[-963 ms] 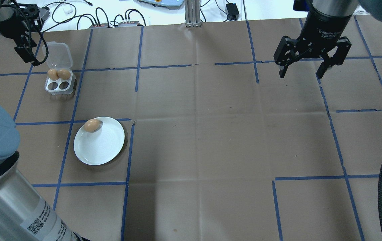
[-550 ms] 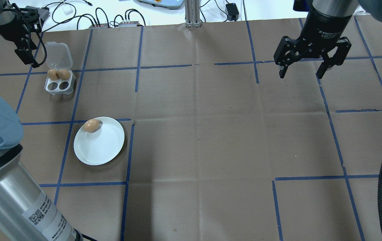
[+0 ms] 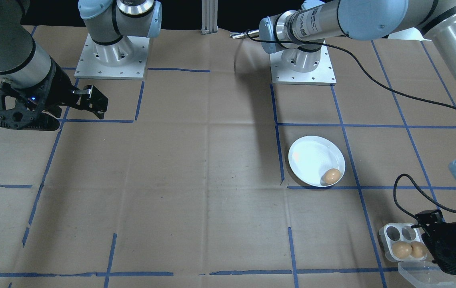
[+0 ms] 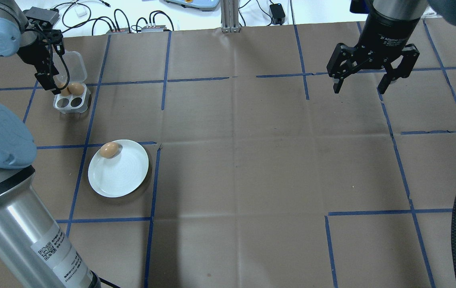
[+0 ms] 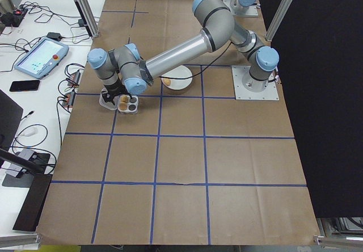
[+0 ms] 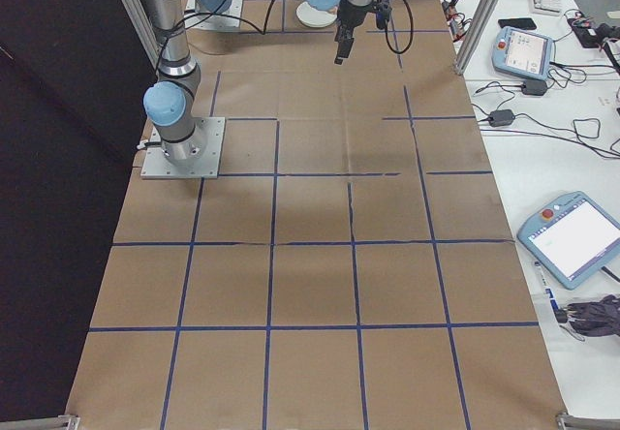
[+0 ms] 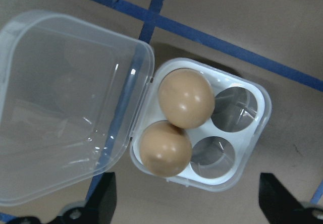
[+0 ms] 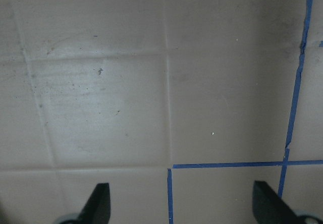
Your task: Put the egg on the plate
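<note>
**Left arm hangs over egg tray as one egg sits on the plate**

A brown egg (image 4: 109,149) lies on the round white plate (image 4: 121,176), close to the rim on the side nearest the egg tray (image 4: 71,101), seen from behind the robot. In the front-facing view the same egg (image 3: 331,175) sits at the plate's (image 3: 312,158) edge, on the tray side.

The small white four-hole tray stands well apart from the plate, farther from the robot's base, its clear lid (image 7: 60,113) folded open flat beside it. Two eggs (image 7: 185,97) fill the two holes next to the lid hinge, touching each other; the two holes away from the lid are vacant. The left gripper (image 4: 48,76) hangs directly above the tray, partly covering one of the tray's eggs in the overhead view. Its wrist camera looks straight down on the tray, with the dark fingertips (image 7: 104,196) showing at the bottom corners of the picture, spread wide and gripping nothing.

Far across the paper-covered table (image 4: 236,160) from the plate, the right gripper (image 4: 358,87) is poised above bare brown paper crossed by blue tape lines (image 4: 164,64), its fingers (image 4: 384,86) likewise spread apart with nothing between them.
</note>
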